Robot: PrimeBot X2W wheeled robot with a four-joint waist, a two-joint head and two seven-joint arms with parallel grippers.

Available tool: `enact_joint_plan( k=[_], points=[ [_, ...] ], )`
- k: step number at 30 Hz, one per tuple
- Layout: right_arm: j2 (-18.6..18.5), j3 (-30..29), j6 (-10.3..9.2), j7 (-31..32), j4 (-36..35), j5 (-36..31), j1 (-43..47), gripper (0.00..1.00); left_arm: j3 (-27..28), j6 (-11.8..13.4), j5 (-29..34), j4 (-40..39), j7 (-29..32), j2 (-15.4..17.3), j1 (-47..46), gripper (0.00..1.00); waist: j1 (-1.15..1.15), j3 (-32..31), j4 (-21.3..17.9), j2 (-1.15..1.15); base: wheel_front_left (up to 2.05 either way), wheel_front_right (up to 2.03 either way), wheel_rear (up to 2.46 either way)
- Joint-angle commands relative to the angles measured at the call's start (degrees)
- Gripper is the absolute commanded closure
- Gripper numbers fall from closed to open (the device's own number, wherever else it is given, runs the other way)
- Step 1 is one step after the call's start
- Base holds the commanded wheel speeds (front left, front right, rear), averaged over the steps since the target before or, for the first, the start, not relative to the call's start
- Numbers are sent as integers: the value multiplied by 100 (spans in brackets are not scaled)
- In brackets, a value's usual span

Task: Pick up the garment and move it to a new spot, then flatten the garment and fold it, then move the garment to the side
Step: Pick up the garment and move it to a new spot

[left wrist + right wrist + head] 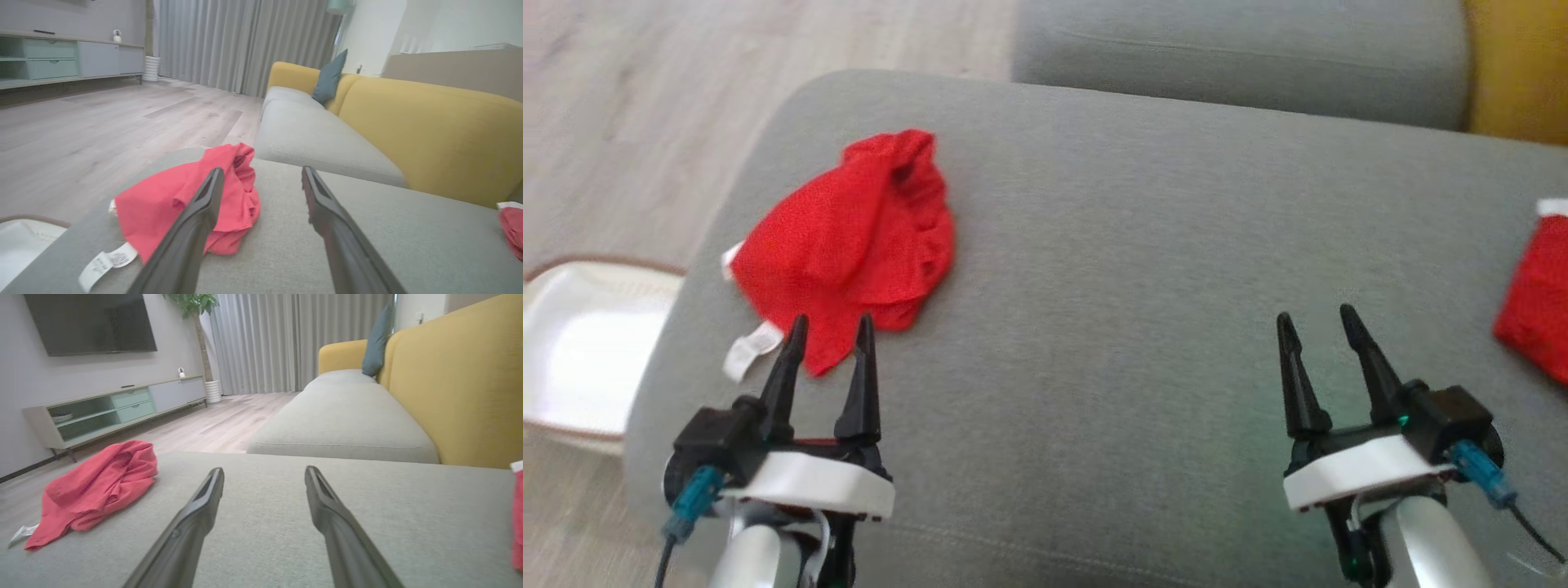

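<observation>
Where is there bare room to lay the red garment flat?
The widest bare patch is the middle of the grey seat cushion, between the crumpled red garment and the second red garment at the right edge, ahead of the right gripper. The left end is crowded: garment, white tag, left gripper.

Red garment (849,237) crumpled in heap, left part of grey cushion (1094,286).

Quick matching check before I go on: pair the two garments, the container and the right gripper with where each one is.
1 crumpled red garment
2 second red garment
3 white container
4 right gripper

A on the floor, left of the grey seat cushion
B open above bare cushion
C at the head view's right edge
D by the left gripper

Pairs: 1-D, 2-C, 3-A, 4-B
</observation>
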Motion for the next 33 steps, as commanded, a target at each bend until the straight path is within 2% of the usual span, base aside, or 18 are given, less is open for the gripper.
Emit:
enact_joint_plan(
  k=[1,9,16,22,27,33],
  points=[
    [-11,167,37,-71,-145,35,-91,0,265,21,53,-188,-45,38,-250,0,0,-18,363,0,0,0,0],
    [-11,398,37,-64,-68,120,-81,0,440,9,85,-171,-45,38,-169,0,0,-22,1148,0,0,0,0],
    [-11,569,37,-46,-6,187,-96,0,534,24,71,-147,-45,38,-91,0,0,8,1536,0,0,0,0],
    [-11,597,37,-33,-6,168,-155,0,646,5,48,-189,-45,38,-110,0,0,93,1563,0,0,0,0],
    [-10,510,37,11,-50,89,-220,0,830,-36,71,-221,-45,38,-213,0,0,255,1421,0,0,0,0],
    [-10,254,37,101,-218,-114,-328,0,1060,-283,231,-22,-45,54,-546,0,0,579,1195,0,0,0,0]
  ],
)
